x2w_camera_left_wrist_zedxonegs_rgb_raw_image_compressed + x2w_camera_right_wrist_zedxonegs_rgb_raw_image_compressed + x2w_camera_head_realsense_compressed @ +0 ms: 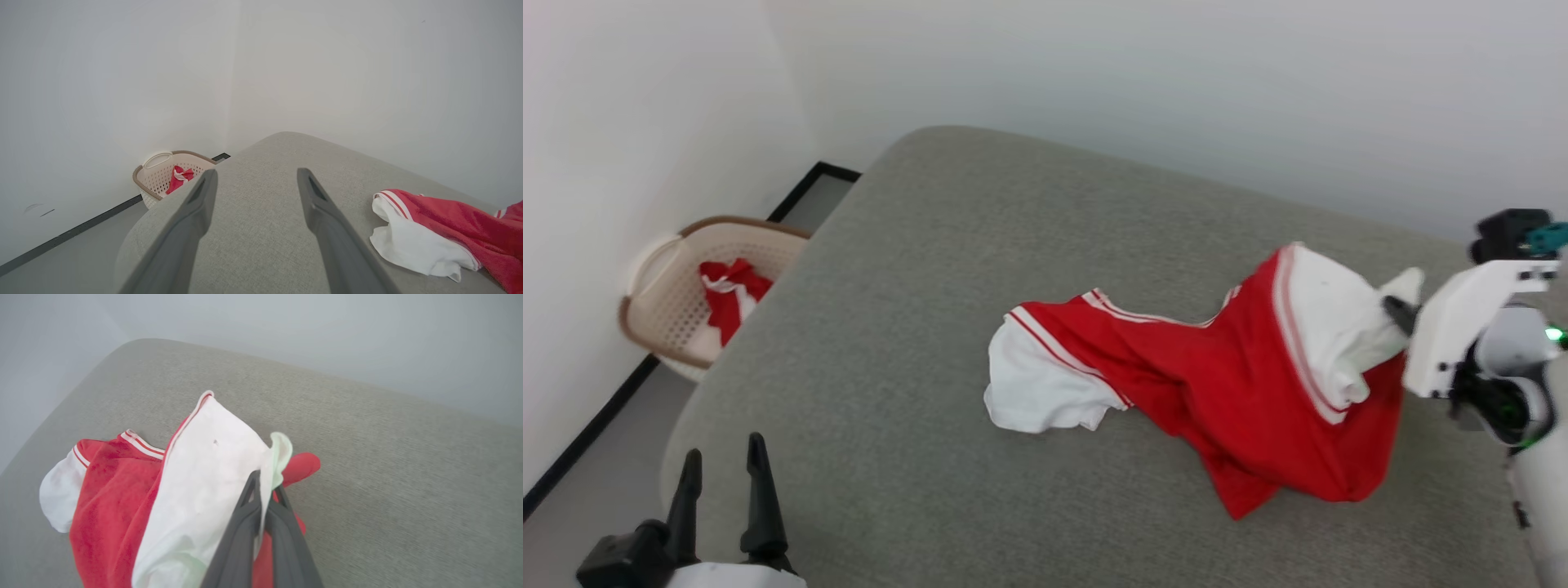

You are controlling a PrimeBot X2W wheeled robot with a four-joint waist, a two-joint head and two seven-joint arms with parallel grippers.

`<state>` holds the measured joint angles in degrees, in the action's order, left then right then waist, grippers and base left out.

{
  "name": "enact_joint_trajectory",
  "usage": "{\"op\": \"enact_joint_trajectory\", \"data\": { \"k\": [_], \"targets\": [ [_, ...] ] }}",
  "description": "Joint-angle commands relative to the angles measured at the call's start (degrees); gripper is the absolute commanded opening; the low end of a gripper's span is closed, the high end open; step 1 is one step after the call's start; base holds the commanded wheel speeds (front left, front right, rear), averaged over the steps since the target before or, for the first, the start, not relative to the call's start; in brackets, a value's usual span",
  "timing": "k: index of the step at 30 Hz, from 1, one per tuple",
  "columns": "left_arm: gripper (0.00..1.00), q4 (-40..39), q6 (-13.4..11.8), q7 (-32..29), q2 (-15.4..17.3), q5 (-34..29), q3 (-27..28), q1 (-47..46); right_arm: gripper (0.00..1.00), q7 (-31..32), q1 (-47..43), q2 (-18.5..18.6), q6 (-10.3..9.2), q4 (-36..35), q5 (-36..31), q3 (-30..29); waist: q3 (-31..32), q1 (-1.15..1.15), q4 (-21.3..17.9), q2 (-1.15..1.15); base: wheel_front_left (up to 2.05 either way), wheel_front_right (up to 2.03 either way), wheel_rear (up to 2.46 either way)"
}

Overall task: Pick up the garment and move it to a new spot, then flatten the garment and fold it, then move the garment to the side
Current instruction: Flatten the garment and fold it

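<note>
One garment (1217,384), red with two white sleeves and striped trim, crumpled on right half of grey cushion (931,269). Right gripper (1398,314) clenched on one white sleeve, that end raised. Left gripper (724,447) spread wide, empty, well apart at near-left edge. One basket (662,269) on floor, holding one red-and-white cloth lump (731,298).

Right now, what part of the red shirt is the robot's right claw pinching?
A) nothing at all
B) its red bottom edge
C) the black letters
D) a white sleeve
D: the right gripper is shut on a white sleeve of the garment, holding that end raised above the grey surface.
</note>
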<state>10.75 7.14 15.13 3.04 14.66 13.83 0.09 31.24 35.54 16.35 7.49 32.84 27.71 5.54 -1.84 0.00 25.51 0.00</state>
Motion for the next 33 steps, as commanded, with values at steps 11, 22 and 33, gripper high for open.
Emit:
{"op": "enact_joint_trajectory", "data": {
  "k": [11,22,33],
  "targets": [
    [1.00,-0.73,0.29,0.00,0.45,-1.01,0.03,-0.49,0.00,1.16,-6.78,3.96,0.01,-3.46,-3.36,-8.64,0.49,0.00,-8.34,0.00,0.00,0.00,0.00],
    [1.00,0.15,0.37,0.00,0.54,-0.89,-1.22,-2.02,0.00,-2.65,-9.68,3.35,0.01,2.45,-4.38,-11.29,-0.56,0.00,-10.00,0.00,0.00,0.00,0.00],
    [1.00,0.48,0.38,0.00,1.73,-0.25,-1.40,-1.97,1.00,-6.91,-6.69,3.14,0.01,6.38,-3.66,-7.91,-0.54,0.00,-11.27,0.00,0.00,0.00,0.00]
  ]
}}
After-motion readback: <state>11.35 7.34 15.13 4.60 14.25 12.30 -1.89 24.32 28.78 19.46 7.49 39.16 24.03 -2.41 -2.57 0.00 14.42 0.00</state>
